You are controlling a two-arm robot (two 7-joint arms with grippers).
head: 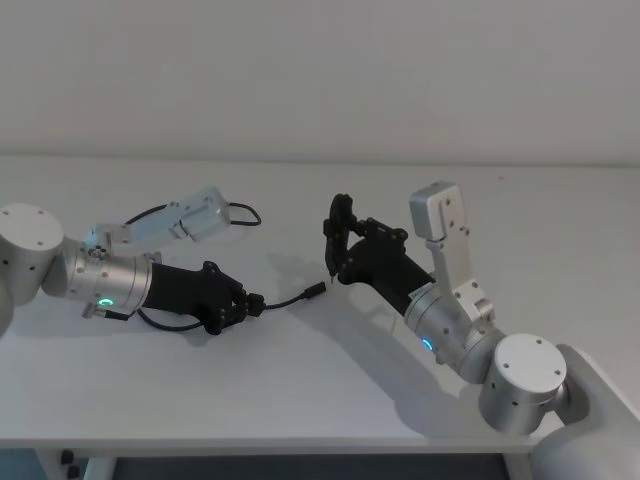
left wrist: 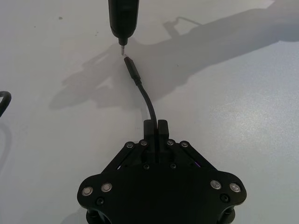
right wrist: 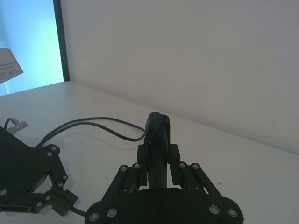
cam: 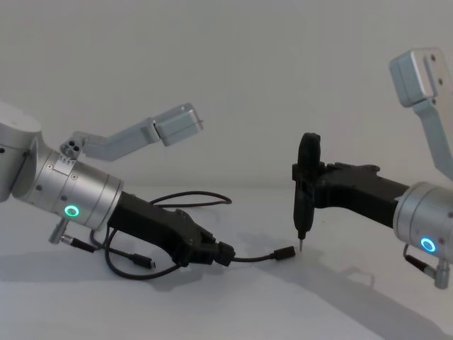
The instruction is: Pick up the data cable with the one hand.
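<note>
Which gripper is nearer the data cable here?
Left. The left gripper is shut on the data cable near its free plug; the right gripper hangs just beyond that plug.

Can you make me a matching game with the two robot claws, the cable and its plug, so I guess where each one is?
Things:
1. left gripper
2. right gripper
3. data cable
4. cable plug

Places or states:
A. points at the metal tip of the black tool
B. shut on the cable near one end
C. loops back behind the left arm
D. holds a black tool, tip pointing down

Pairs: 1-B, 2-D, 3-C, 4-A
</note>
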